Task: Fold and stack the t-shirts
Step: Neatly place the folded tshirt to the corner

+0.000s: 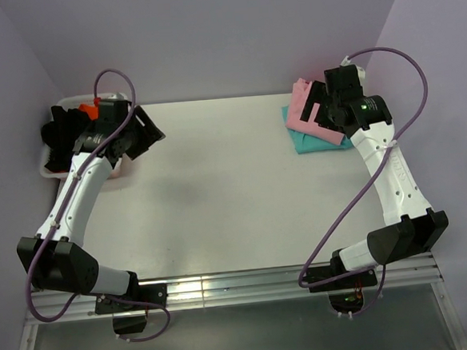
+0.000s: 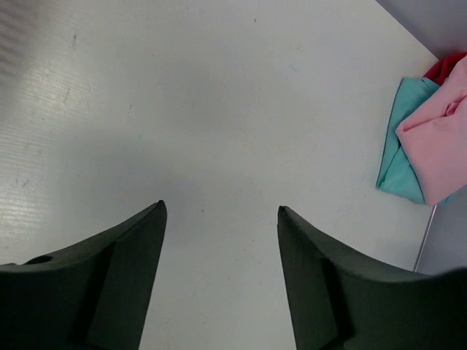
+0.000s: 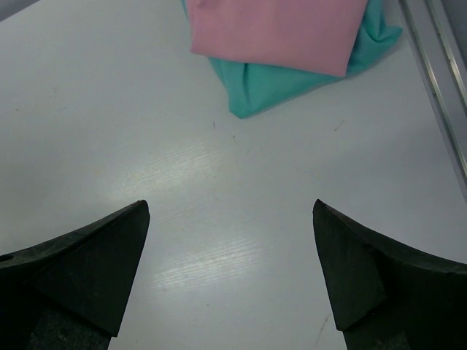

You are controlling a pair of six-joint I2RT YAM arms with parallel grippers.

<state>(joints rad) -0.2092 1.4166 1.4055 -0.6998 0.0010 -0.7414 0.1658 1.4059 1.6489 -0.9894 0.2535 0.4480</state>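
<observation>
A folded light pink t-shirt [image 1: 299, 110] lies on a folded teal t-shirt [image 1: 315, 143] at the table's far right. Both show in the right wrist view, pink [image 3: 277, 25] above teal [image 3: 270, 80], and in the left wrist view, pink [image 2: 441, 138] and teal [image 2: 401, 146], with a magenta sliver [image 2: 446, 64] behind them. A black t-shirt [image 1: 54, 135] and an orange one [image 1: 89, 110] sit in the basket. My right gripper [image 1: 319, 109] hovers over the stack, open and empty [image 3: 231, 208]. My left gripper [image 1: 149, 133] is open and empty [image 2: 219, 211] beside the basket.
The white plastic basket [image 1: 45, 168] stands at the table's far left corner. The white table [image 1: 235, 191] spreads between the arms. A metal rail [image 3: 438, 58] runs along the table edge beside the stack. Lilac walls close in the back and sides.
</observation>
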